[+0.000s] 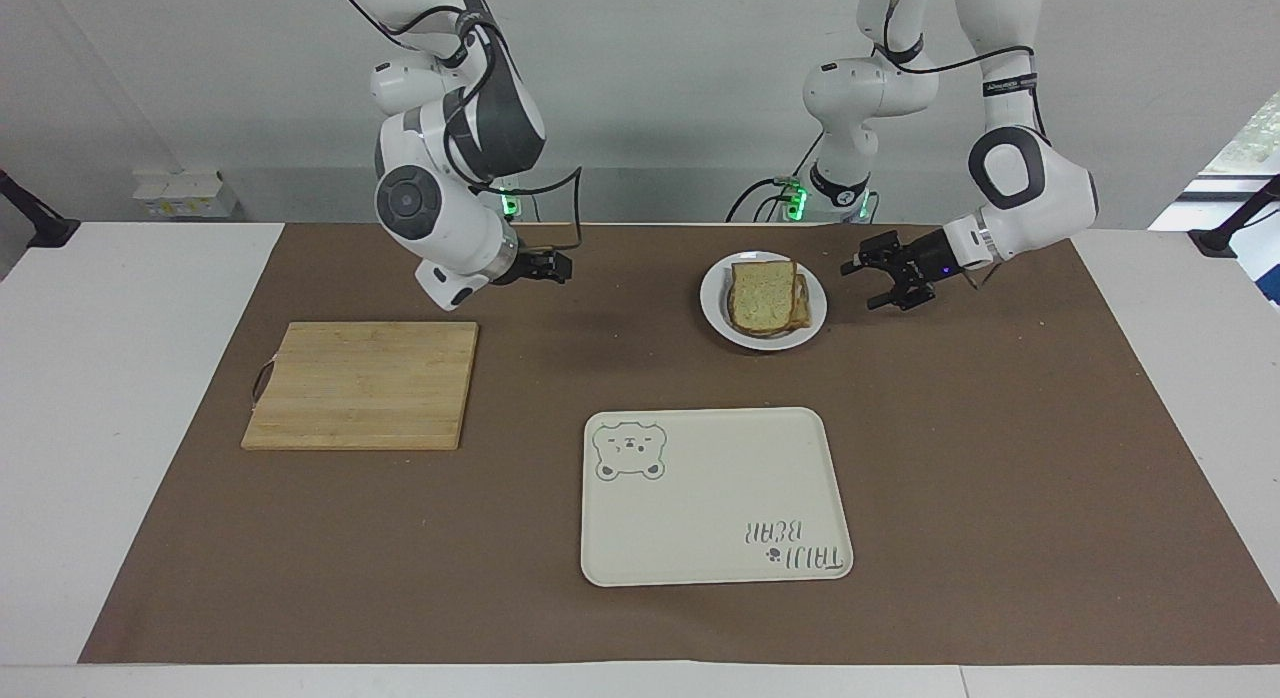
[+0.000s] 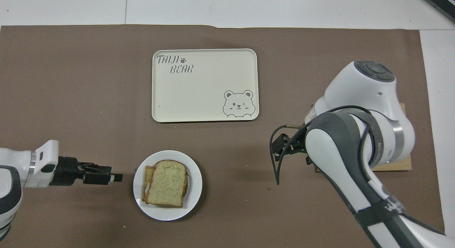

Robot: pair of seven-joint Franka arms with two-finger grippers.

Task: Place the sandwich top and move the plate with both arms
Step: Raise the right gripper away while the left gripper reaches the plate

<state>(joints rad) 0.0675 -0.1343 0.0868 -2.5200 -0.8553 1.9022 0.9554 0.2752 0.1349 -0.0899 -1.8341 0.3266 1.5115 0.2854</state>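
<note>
Lying beside left pincer (image 1: 868, 281): plate (image 1: 715, 300), apart.

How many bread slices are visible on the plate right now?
2. The sandwich top lies uppermost on the plate; a second slice peeks out beneath it, toward the left arm's end. More may be hidden underneath.

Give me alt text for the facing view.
A sandwich, its sandwich top in place, sits on a white plate. The open left gripper hangs beside it; the right gripper is over bare mat. A bear tray lies farther out.
</note>
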